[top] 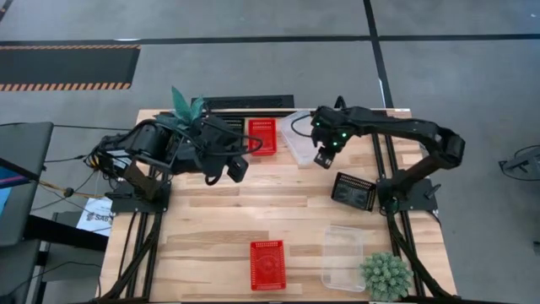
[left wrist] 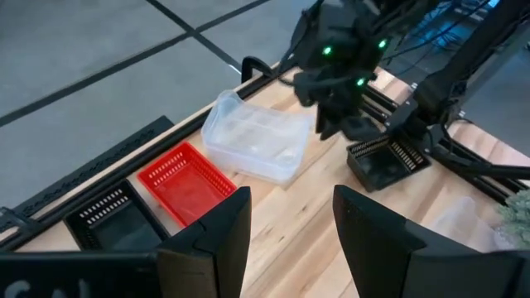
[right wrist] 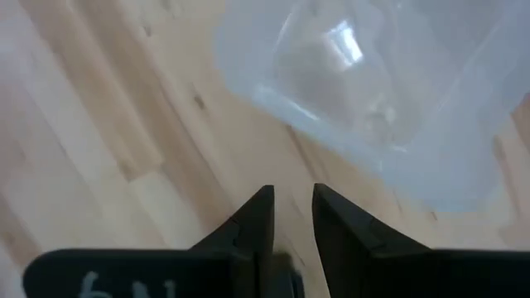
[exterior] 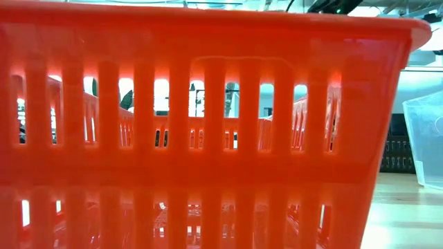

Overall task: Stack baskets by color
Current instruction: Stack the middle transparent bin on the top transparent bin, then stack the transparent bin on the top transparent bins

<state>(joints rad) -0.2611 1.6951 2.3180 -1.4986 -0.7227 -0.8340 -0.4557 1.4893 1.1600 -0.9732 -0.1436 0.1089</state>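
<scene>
At the table's far edge a red basket (top: 261, 135) and a clear basket (top: 299, 142) rest side by side on their bottoms; a black basket (left wrist: 108, 217) sits left of the red one. Another black basket (top: 353, 191) lies at the right. Near the front edge stand a second red basket (top: 267, 263) and a second clear basket (top: 342, 257). My right gripper (top: 325, 159) hovers over bare wood just short of the far clear basket (right wrist: 389, 91), its fingers a little apart and empty. My left gripper (top: 236, 169) is raised left of centre, open and empty.
A green potted plant (top: 187, 105) stands at the far left by the left arm. A pale succulent (top: 386, 274) sits at the near right corner. The near red basket (exterior: 208, 138) fills the low view. Bare wood (top: 278, 203) lies across the table's middle.
</scene>
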